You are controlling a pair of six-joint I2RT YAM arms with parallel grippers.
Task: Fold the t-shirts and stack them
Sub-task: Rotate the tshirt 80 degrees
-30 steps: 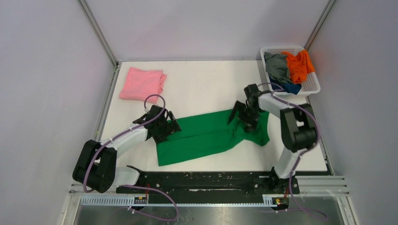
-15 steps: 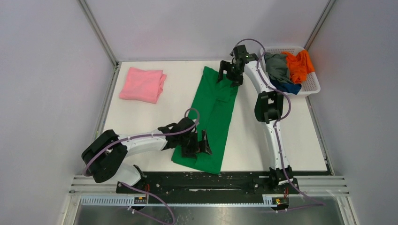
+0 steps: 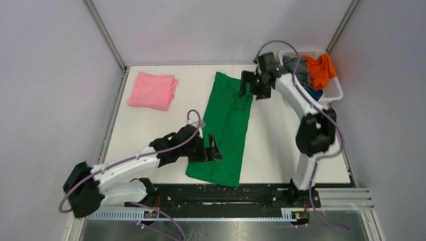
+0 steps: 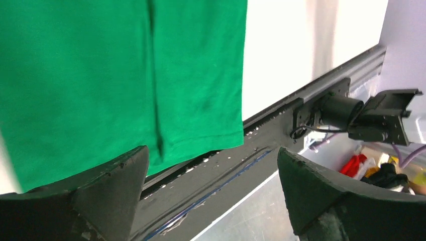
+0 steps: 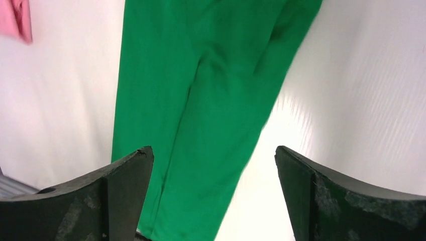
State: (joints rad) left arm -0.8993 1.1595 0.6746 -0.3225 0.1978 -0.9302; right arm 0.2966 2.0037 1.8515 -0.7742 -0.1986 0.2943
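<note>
Your green t-shirt (image 3: 226,128) lies flat on the white tabletop (image 3: 281,140) as a long, narrow folded strip, one short end far from the arm bases and the other close to them. A second ago the same shirt stretched crosswise between the two arms. Half a second ago it had already been swung lengthwise, and it has barely shifted since.

Your left gripper (image 3: 213,148) hangs over the strip's left edge close to its near hem, jaws spread wide and holding nothing. Its wrist camera looks down on that hem with both fingers clear of the cloth. It sits a little farther up the strip than half a second ago.

Your right gripper (image 3: 253,86) is at the strip's far right corner, also released and empty. It has slid slightly off the cloth to the right since the previous frame, and its elbow now sits farther to the right of the shirt.

The folded pink t-shirt (image 3: 152,90) rests well left of the green strip's far end, unmoved. Right of that end stands the white basket (image 3: 334,93), holding the grey t-shirt (image 3: 297,70), the orange t-shirt (image 3: 320,68) and the dark blue t-shirt (image 3: 314,94) in a heap.
</note>
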